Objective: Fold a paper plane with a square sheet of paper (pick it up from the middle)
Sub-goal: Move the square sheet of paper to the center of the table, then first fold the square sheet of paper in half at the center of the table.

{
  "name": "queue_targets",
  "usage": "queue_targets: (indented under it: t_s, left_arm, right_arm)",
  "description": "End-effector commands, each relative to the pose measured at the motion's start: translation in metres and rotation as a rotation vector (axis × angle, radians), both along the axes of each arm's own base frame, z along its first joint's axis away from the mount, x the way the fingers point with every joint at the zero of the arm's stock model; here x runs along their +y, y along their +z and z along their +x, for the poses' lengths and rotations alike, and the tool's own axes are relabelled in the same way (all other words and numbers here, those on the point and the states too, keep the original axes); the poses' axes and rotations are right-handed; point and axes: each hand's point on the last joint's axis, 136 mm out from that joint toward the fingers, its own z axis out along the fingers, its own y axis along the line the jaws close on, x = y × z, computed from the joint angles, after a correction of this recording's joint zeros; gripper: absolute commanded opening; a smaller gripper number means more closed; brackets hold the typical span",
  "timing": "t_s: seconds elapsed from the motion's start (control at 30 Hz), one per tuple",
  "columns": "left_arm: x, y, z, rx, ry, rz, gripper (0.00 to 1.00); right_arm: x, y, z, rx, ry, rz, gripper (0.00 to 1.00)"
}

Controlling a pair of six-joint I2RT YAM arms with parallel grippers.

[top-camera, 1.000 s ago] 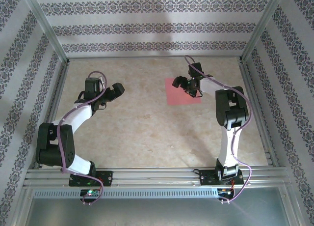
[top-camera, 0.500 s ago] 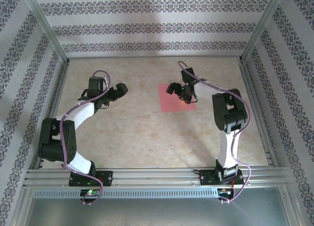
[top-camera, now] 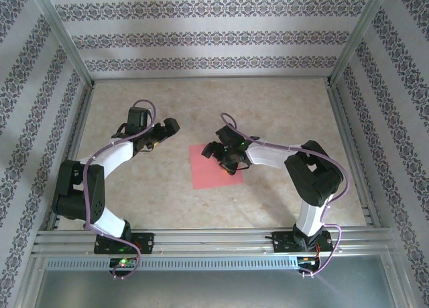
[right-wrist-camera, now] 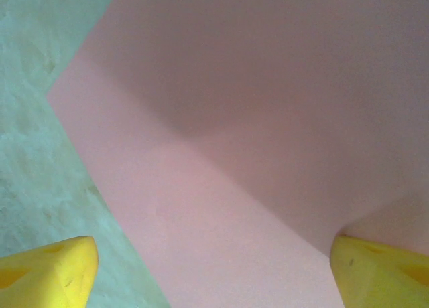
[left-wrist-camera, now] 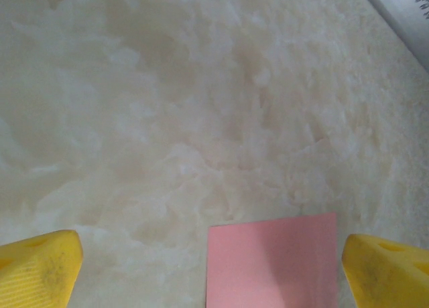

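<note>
The square sheet of paper (top-camera: 213, 169) lies flat on the marble-look table (top-camera: 288, 107), near its middle. It is plain salmon pink. My right gripper (top-camera: 224, 154) stands low over the sheet's far right part with its jaws wide open. In the right wrist view the sheet of paper (right-wrist-camera: 255, 120) spreads under the right gripper (right-wrist-camera: 214, 281); one yellow fingertip (right-wrist-camera: 379, 271) is over the paper, the other over bare table. My left gripper (top-camera: 164, 129) hovers open just left of the sheet. In the left wrist view the paper's corner (left-wrist-camera: 271, 261) lies between the fingers of the left gripper (left-wrist-camera: 214, 274).
Aluminium frame rails (top-camera: 201, 240) run along the near edge and up both sides. Patterned walls (top-camera: 201, 37) close off the back and the sides. Bare table stretches behind and to the right of the paper.
The right gripper has swept left and toward the near edge, and the paper has slid with it from the back right to the middle. The left gripper has shifted slightly right.
</note>
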Motion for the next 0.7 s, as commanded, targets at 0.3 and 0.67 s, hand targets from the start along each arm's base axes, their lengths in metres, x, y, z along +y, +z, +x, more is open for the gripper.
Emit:
queue_targets:
  t_s: [0.3,0.67]
  left_arm:
    - [-0.045,-0.020,-0.054,0.151,0.008,0.026,0.96]
    - [-0.074,-0.032,-0.072,0.204,-0.016,-0.013,0.96]
  right_arm:
    - [-0.034,0.011,0.036,-0.122,0.360,-0.198,0.77]
    - [-0.034,0.002,0.087,-0.178,0.364,-0.270,0.72]
